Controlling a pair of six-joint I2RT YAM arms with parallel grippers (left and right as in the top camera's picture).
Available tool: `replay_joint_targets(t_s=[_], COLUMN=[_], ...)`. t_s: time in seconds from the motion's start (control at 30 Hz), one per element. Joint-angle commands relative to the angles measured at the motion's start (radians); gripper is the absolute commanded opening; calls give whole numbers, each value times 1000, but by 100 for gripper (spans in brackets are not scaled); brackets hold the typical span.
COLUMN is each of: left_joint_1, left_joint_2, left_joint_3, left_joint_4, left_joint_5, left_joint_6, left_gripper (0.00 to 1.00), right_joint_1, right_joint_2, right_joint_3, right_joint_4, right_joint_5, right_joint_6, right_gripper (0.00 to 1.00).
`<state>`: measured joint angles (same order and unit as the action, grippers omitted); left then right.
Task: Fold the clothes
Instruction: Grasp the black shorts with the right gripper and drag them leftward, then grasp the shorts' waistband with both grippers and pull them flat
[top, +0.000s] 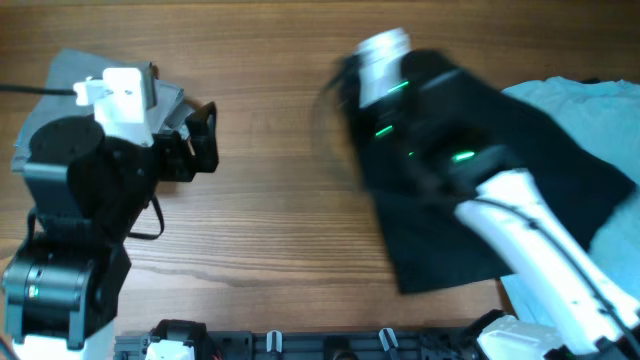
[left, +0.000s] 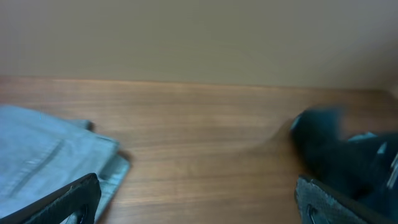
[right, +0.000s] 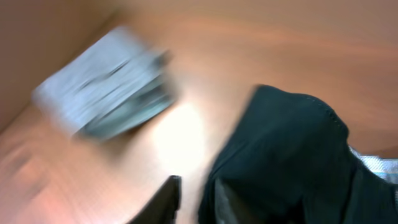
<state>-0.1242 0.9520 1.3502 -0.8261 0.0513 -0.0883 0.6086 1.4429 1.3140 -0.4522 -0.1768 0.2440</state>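
The black shorts (top: 445, 240) lie blurred with motion right of the table's middle, under my right arm. They also show in the right wrist view (right: 292, 149) and the left wrist view (left: 329, 149). My right gripper (top: 352, 92) is nearly closed, with its fingers (right: 196, 202) on the shorts' left edge. The folded grey shorts (top: 65, 75) lie at the far left and show in both wrist views (left: 43, 149) (right: 106, 93). My left gripper (top: 200, 140) is open and empty (left: 199, 205), just right of the grey shorts. The light blue T-shirt (top: 590, 100) lies at the far right, partly under the black shorts.
The wooden table (top: 260, 220) stretches between the two arms. A black rail with fittings (top: 300, 345) runs along the front edge. A plain wall (left: 199, 37) rises behind the table's far edge.
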Motion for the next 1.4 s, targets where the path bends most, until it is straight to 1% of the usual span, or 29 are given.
replay_joint_targets(t_s=[0.0,0.03,0.1,0.2,0.27,0.3,0.4,0.43,0.5,0.57,0.63,0.67,0.7,0.83,1.0,1.07,1.13,1.17,1.2,1.27,1.33,1.37], left_joint_1=[5,5,5,3,1,-7,-52,-76,-122,-153,-175,-188,-197,-229,-266,-278,-285,-293,-298,-312,-331,-340], left_joint_2=[-25,-27,-22,13,70,127,290,361,501,601,701,766,819,1012,1154,1174,1180,1180,1180,1181,1190,1198], left_joint_3=[11,11,11,11,11,11,11,11,11,11,11,11,11,11,11,11,11,11,11,11,11,11], left_joint_4=[-2,-2,-1,5,14,26,76,104,161,224,320,396,453,623,663,666,666,661,657,634,618,613], left_joint_5=[-100,-101,-101,-66,12,53,109,129,187,244,294,300,300,301,335,334,334,335,335,342,353,352], left_joint_6=[-10,-10,-10,-10,-9,-9,15,48,113,110,110,110,110,110,107,108,108,108,108,108,108,113], left_gripper=[100,100,100,100,100,100,100,100,100,100,99,97,94,91,89,88,83,73,70,59,57,54], right_joint_1=[217,241,231,151,68,7,-135,-185,-261,-300,-327,-330,-330,-330,-330,-330,-330,-330,-330,-330,-330,-330], right_joint_2=[42,42,14,-63,-133,-178,-278,-306,-339,-350,-349,-342,-336,-300,-230,-195,-164,-144,-129,-100,-83,-81], right_joint_3=[16,16,16,16,16,16,16,16,16,16,16,16,16,16,16,16,16,16,16,16,16,16], right_joint_4=[11,0,-33,-80,-110,-133,-193,-221,-283,-344,-426,-458,-476,-495,-536,-551,-563,-570,-575,-589,-597,-596], right_joint_5=[13,57,120,152,151,151,151,151,150,142,143,143,142,123,116,116,112,100,90,74,71,71], right_joint_6=[44,74,88,105,120,140,187,204,229,230,231,230,231,235,235,234,233,233,234,234,234,234], right_gripper=[71,74,77,78,79,79,80,79,80,80,80,80,81,82,82,84,84,85,85,85,85,84])
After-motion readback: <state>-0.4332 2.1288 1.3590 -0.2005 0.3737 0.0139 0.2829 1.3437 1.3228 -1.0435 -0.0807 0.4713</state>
